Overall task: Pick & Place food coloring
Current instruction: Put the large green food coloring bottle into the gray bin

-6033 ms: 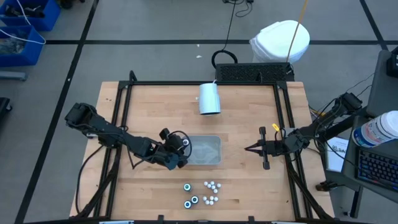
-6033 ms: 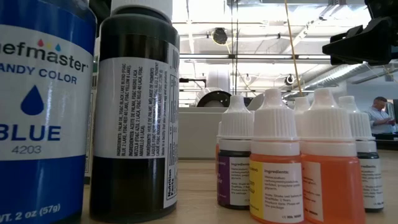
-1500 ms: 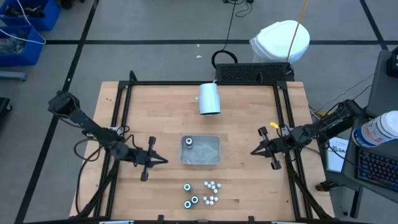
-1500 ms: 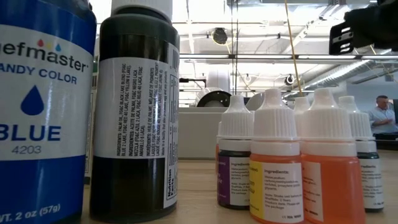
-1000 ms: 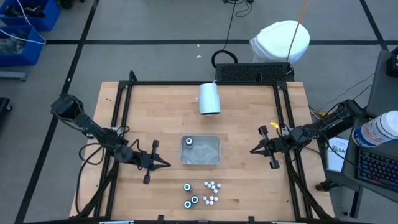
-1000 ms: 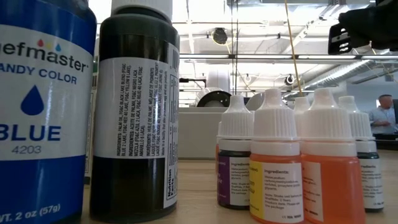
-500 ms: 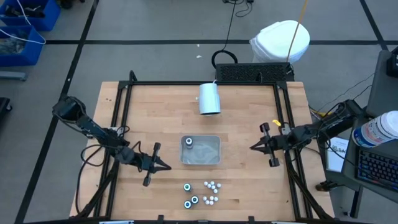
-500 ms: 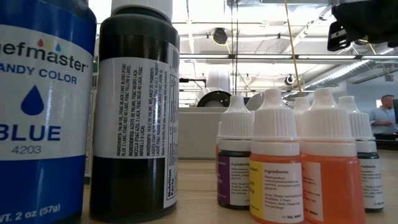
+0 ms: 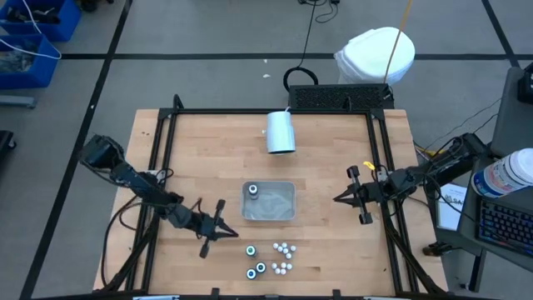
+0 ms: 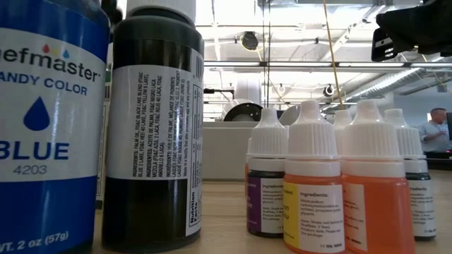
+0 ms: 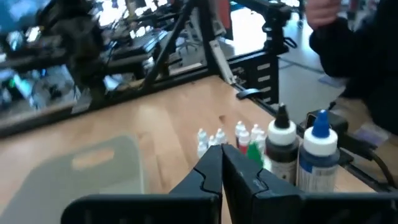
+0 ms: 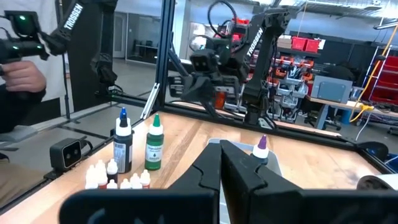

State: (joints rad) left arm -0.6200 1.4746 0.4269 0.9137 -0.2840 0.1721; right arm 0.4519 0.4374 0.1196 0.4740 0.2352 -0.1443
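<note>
- The counter is seen from above, with both dark arms reaching in over it from its left and right edges.
- A white cylinder cup lies on its side near the far edge.
- A clear tray sits at the centre, with one purple-capped bottle standing in its far left corner.
- The left gripper is held well above the counter just left of the bottles, jaws closed on nothing.
- The right gripper is held near the right edge, jaws closed and empty.
- The food coloring is grouped by the near edge, in front of the tray.
</note>
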